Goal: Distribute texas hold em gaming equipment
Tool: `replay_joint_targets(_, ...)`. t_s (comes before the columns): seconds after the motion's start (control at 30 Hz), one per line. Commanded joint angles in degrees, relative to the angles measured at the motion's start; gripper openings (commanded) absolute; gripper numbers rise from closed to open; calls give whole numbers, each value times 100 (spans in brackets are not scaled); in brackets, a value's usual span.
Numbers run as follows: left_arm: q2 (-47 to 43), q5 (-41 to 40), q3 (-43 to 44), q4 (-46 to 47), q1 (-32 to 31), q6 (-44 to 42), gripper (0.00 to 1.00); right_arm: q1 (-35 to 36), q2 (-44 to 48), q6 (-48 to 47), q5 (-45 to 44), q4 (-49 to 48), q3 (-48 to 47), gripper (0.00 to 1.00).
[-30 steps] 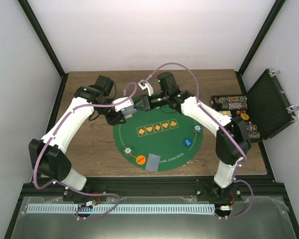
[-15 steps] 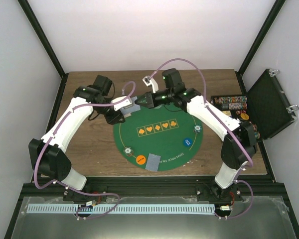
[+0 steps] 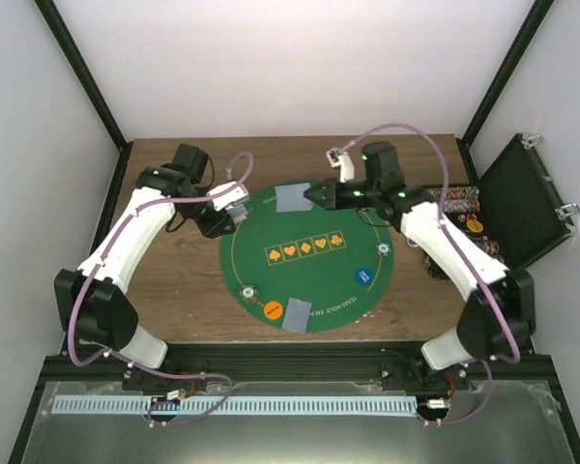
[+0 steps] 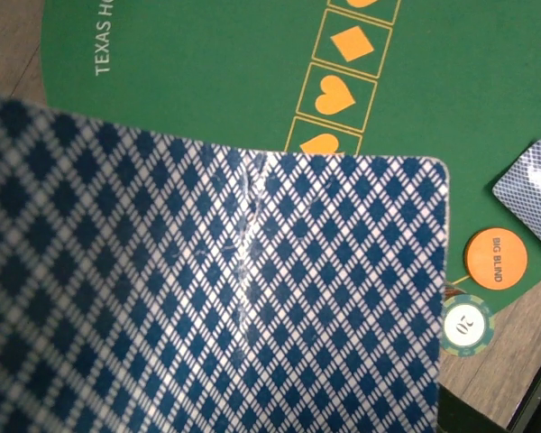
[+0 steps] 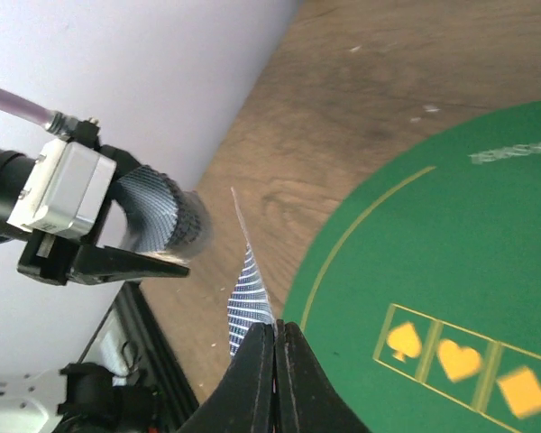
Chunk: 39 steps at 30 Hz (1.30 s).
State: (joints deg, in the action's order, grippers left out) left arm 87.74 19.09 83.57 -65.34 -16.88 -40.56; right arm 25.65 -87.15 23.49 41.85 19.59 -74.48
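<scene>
My left gripper (image 3: 230, 213) hovers by the far left rim of the green mat (image 3: 309, 280), holding a deck of blue-patterned playing cards (image 4: 207, 298) that hides its fingers in the left wrist view. My right gripper (image 3: 316, 196) is shut on a single card (image 3: 295, 198), held over the mat's far edge. The right wrist view shows that card edge-on (image 5: 249, 289) between closed jaws, with the deck (image 5: 153, 215) to the left. On the mat lie a dealt card (image 3: 297, 315), an orange disc (image 3: 272, 309), a blue disc (image 3: 363, 275) and two green-and-white chips (image 3: 248, 291).
An open black case (image 3: 527, 198) stands at the right table edge, with rows of poker chips (image 3: 447, 201) beside it. White walls and black frame posts close in the table. In the left wrist view a "20" chip (image 4: 464, 325) lies at the mat's rim.
The right gripper has drawn one card off the deck and carried it right, away from the left gripper. The left gripper has shifted slightly left with the deck.
</scene>
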Motion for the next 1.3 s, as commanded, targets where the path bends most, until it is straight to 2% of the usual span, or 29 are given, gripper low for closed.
replay_joint_targets(0.0,17,-148,-44,150,35,150,46,-250,953,173,-907,522,601,1)
replay_joint_targets(0.17,15,-161,4,154,34,179,46,-331,1771,431,-2196,1366,1777,1)
replay_joint_targets(0.27,15,-170,31,141,31,171,46,-330,2153,680,-2671,1606,2563,1)
replay_joint_targets(0.53,45,-163,90,114,27,173,46,-306,2607,1581,-2686,1599,3956,1)
replay_joint_targets(0.83,56,-177,116,93,27,152,46,-305,3329,2126,-3142,2358,4305,2)
replay_joint_targets(0.9,67,-184,135,84,28,153,46,-306,3470,2241,-3183,2504,4347,11)
replay_joint_targets(0.97,67,-188,148,77,23,144,46,-306,3622,2349,-3236,2588,4362,30)
replay_joint_targets(1.07,68,-193,164,62,30,144,46,-306,3773,2524,-3489,2827,4209,49)
replay_joint_targets(1.17,61,-195,176,48,27,136,47,-302,3895,2586,-3934,3185,3819,54)
replay_joint_targets(1.27,49,-210,184,39,29,127,47,-302,4011,2450,-4239,3185,3416,54)
